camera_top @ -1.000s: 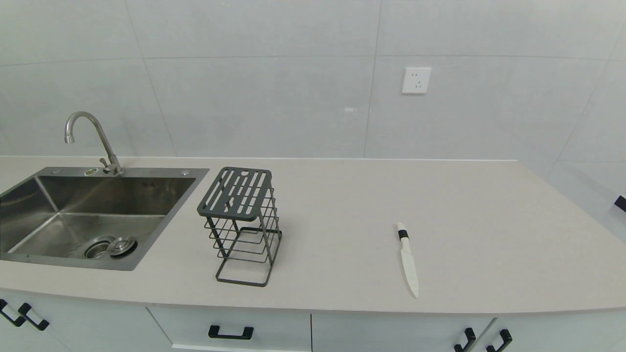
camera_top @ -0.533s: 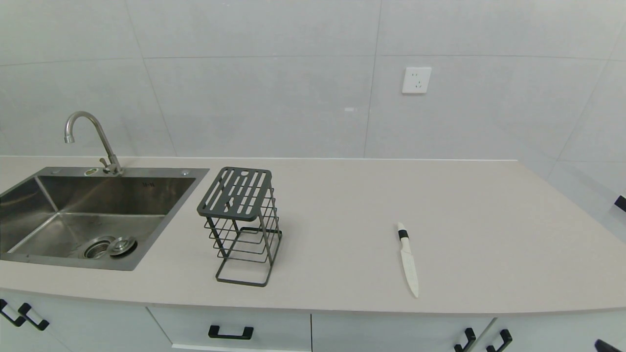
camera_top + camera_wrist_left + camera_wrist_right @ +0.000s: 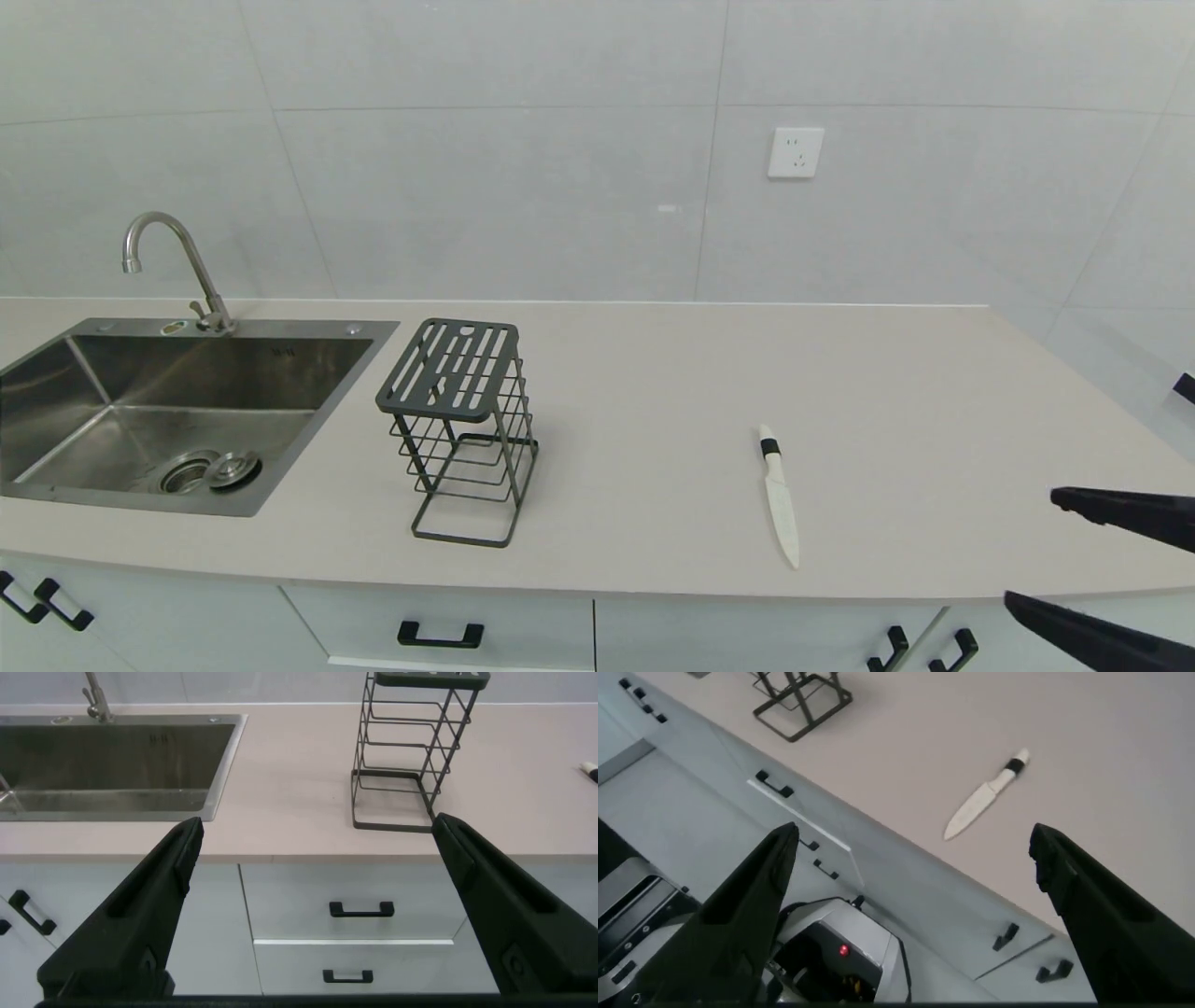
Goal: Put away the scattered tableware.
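A white knife [image 3: 778,495] with a black band on its handle lies flat on the beige counter [image 3: 653,420], blade toward the front edge. A dark wire knife rack [image 3: 457,429] stands upright left of it, beside the sink. My right gripper [image 3: 1034,551] is open at the lower right, off the counter's front edge and well right of the knife. From the right wrist, the knife [image 3: 985,796] lies beyond the open right gripper [image 3: 912,840]. My left gripper [image 3: 316,821] is open and empty, held above counter height before the counter, facing the rack [image 3: 411,756].
A steel sink [image 3: 121,411] with a curved faucet [image 3: 177,266] takes up the left of the counter. Drawers with black handles [image 3: 441,635] run below the front edge. A tiled wall with a socket [image 3: 794,153] stands behind. Bare counter lies between rack and knife.
My right gripper's fingers have come into the head view at the lower right edge. The knife and the rack have not moved.
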You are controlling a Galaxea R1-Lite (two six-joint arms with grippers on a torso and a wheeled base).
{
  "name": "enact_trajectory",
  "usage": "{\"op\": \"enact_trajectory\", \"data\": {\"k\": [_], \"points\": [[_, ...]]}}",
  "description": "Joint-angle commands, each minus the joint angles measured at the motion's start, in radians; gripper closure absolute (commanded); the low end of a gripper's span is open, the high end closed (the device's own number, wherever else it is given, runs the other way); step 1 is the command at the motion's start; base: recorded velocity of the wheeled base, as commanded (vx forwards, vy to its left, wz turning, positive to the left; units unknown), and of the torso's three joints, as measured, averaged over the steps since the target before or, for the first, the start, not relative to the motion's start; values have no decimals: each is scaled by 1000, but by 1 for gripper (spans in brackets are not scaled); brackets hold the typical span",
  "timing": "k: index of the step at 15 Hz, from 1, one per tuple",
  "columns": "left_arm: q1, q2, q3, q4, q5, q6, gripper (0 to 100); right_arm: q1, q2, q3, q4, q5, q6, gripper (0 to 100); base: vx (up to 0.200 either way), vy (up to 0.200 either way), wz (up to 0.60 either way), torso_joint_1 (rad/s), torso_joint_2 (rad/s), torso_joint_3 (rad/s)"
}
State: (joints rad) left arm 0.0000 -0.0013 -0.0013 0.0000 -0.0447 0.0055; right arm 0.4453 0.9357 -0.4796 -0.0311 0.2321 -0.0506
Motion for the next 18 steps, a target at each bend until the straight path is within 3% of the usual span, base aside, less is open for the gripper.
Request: {"op": "enact_trajectory", "data": {"k": [1, 7, 9, 11, 18], "points": [[0, 1, 0, 0, 0, -1, 0, 159, 210, -85, 0, -102, 18, 0, 0, 0, 0, 0, 0, 0], [0, 1, 0, -2, 2, -6, 0, 188, 348, -86, -3, -117, 61, 0, 0, 0, 0, 0, 0, 0], [0, 1, 0, 0, 2, -6, 0, 185, 408, -90, -30, -117, 133, 0, 0, 0, 0, 0, 0, 0], [0, 1, 1, 0, 2, -6, 0, 205, 485, -97, -161, -117, 279, 0, 0, 0, 0, 0, 0, 0], [0, 1, 0, -2, 3, -9, 0, 164, 709, -125, -214, -278, 337, 0, 0, 0, 0, 0, 0, 0]]}}
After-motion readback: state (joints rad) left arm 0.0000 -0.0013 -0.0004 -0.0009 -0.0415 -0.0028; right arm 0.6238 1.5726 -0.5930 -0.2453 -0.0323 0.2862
